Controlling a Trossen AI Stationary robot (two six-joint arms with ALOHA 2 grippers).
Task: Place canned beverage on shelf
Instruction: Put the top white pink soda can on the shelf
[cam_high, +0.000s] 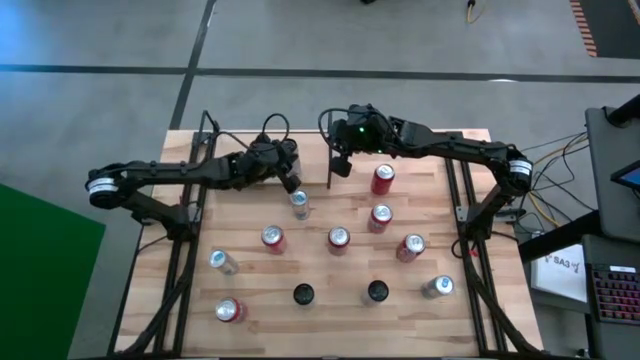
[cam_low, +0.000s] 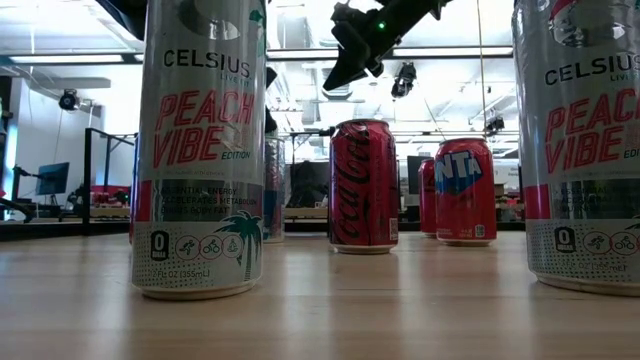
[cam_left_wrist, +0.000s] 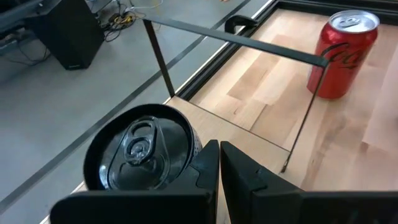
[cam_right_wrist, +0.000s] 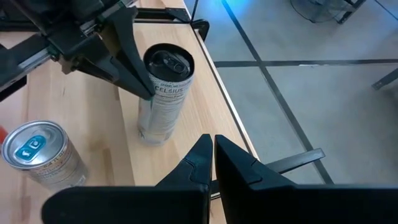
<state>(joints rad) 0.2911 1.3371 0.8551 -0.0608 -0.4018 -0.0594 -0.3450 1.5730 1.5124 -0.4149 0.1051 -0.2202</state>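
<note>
While both arms hang over the shelf's (cam_high: 250, 290) far edge, the left gripper (cam_high: 291, 184) has its jaws closed beside a dark-topped can (cam_right_wrist: 163, 93), touching it but holding nothing, probably to nudge it straight. The right gripper (cam_high: 341, 165), also closed and empty, waits near the divider rod (cam_high: 331, 160).

even, bright overhead light falls on the table (cam_high: 330, 275), with soft, short shadows beside the cans. in the low view the ceiling lights (cam_low: 300, 55) glare white and the two near cans loom, their edges about straight.
</note>
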